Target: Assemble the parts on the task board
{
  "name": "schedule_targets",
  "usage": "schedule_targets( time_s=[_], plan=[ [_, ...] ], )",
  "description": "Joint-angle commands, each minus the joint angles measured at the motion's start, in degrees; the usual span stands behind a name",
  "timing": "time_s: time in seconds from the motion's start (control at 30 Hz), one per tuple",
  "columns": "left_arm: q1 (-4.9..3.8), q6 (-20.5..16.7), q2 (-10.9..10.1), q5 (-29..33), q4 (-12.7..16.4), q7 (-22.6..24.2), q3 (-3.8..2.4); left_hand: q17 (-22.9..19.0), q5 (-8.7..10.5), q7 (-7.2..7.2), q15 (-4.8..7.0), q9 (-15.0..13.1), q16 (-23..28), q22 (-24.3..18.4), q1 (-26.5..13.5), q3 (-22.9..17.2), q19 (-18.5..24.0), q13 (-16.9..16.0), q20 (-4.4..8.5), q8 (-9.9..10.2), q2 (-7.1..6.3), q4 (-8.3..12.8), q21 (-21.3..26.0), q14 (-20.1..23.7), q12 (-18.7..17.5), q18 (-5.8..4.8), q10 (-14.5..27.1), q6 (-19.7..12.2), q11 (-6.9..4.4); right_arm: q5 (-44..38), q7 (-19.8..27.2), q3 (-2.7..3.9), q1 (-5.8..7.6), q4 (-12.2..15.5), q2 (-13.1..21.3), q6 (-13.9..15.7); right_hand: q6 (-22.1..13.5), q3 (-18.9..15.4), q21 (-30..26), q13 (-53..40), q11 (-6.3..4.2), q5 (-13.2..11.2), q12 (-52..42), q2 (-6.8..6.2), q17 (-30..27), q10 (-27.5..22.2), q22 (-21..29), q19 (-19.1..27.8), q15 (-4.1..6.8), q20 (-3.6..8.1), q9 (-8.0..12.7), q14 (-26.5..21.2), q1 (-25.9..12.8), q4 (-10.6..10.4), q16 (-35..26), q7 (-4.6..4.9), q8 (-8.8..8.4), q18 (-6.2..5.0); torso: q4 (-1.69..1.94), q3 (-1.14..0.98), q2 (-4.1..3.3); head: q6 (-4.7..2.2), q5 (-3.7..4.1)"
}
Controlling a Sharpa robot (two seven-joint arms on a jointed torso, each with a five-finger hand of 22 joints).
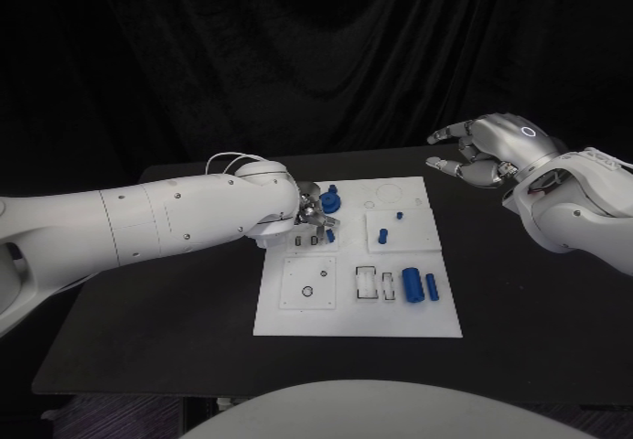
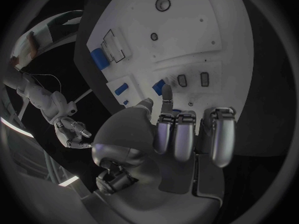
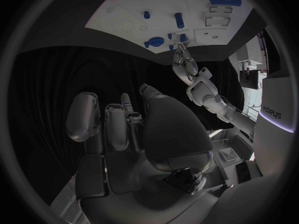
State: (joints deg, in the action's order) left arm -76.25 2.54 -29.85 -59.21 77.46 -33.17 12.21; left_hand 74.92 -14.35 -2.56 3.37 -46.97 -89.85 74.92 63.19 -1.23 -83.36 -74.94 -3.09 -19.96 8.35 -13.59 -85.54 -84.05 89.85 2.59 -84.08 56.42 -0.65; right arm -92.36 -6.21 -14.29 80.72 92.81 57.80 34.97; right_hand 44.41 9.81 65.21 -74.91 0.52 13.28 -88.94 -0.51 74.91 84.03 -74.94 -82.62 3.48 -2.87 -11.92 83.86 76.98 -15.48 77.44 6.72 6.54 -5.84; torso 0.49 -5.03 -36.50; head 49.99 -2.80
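Observation:
The white task board [image 1: 359, 318] lies in the middle of the black table. My left hand [image 1: 311, 212] is low over its far left corner, thumb and one finger [image 2: 165, 92] stretched out to a small blue part [image 1: 328, 222], the other fingers curled in. That part is not pinched yet. A bigger blue part [image 1: 330, 196] sits just behind it. Two small blue pegs [image 1: 381, 235] [image 1: 400, 217] stand mid-board, and two blue cylinders [image 1: 413, 283] [image 1: 433, 286] lie at the right. My right hand [image 1: 491, 151] hangs raised beyond the board's far right corner, fingers apart, holding nothing.
Rectangular slots [image 1: 367, 283] and a square panel with a round hole [image 1: 307, 282] are on the board's near half. The black table [image 1: 158, 302] has bare room left and right of the board. Its front edge runs close below the board.

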Motion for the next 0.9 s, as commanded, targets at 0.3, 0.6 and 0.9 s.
schedule_targets(
  time_s=[0.3, 0.6, 0.9],
  plan=[
    [0.59, 0.8, 0.8, 0.5, -0.7, 1.3, -0.05, 15.1, 0.1, -0.06, 0.33, -0.1, -0.1, 7.3, 0.0, -0.3, 0.4, -15.1, 0.25, 0.5, -0.11, -0.2, 0.5, -5.9, 0.1, -0.23, -5.9, 0.5, -0.54, 0.9, -0.4, 0.05, -0.15, 0.1, -0.1, -0.4, 0.4, 0.2, -0.3, -13.6, 0.35, 0.3, 0.3, 0.41, 2.2, 4.4, -6.1, 0.1, -0.33, -0.12, 0.1, 3.4, 0.4, 0.0, -0.3, 0.03, 0.32, 0.93, -0.03, -0.02, 0.02, 0.01, 0.05],
    [0.81, 1.1, 1.2, 0.5, -1.3, 1.5, -0.05, 15.1, -0.42, -0.07, 0.38, -0.2, -0.1, 6.9, 0.4, -0.9, 0.7, -15.1, 0.3, 1.2, -0.19, 0.1, 0.8, -5.9, 0.1, -0.13, -5.9, 0.5, -0.57, 0.9, -0.4, 0.05, -0.16, 0.3, 0.1, -0.5, 0.4, 0.2, -0.3, -13.6, 0.35, 0.3, 0.3, 0.41, 2.2, 4.4, -6.1, 0.1, -0.33, -0.12, 0.1, 3.4, 0.4, 0.0, -0.3, 0.03, 0.32, 0.93, -0.09, -0.02, -0.02, 0.01, 0.13],
    [1.02, 1.9, 1.4, 0.5, -1.8, 1.5, -0.05, 15.1, -1.13, -0.06, 0.42, -0.3, -0.1, 6.8, 1.1, -1.6, 0.9, -15.1, 0.34, 1.9, -0.51, 0.8, 1.0, -5.9, 0.1, -0.06, -5.9, 0.5, -0.6, 0.9, -0.5, 0.05, -0.16, 0.3, 0.1, -0.8, 0.5, 0.2, -0.5, -13.6, 0.37, 0.4, 0.4, 0.41, 2.1, 4.4, -6.1, 0.2, -0.34, -0.13, 0.1, 3.4, 0.4, 0.0, -0.4, 0.06, 0.33, 0.9, 0.01, -0.01, 0.0, 0.01, 0.21]
  ],
)
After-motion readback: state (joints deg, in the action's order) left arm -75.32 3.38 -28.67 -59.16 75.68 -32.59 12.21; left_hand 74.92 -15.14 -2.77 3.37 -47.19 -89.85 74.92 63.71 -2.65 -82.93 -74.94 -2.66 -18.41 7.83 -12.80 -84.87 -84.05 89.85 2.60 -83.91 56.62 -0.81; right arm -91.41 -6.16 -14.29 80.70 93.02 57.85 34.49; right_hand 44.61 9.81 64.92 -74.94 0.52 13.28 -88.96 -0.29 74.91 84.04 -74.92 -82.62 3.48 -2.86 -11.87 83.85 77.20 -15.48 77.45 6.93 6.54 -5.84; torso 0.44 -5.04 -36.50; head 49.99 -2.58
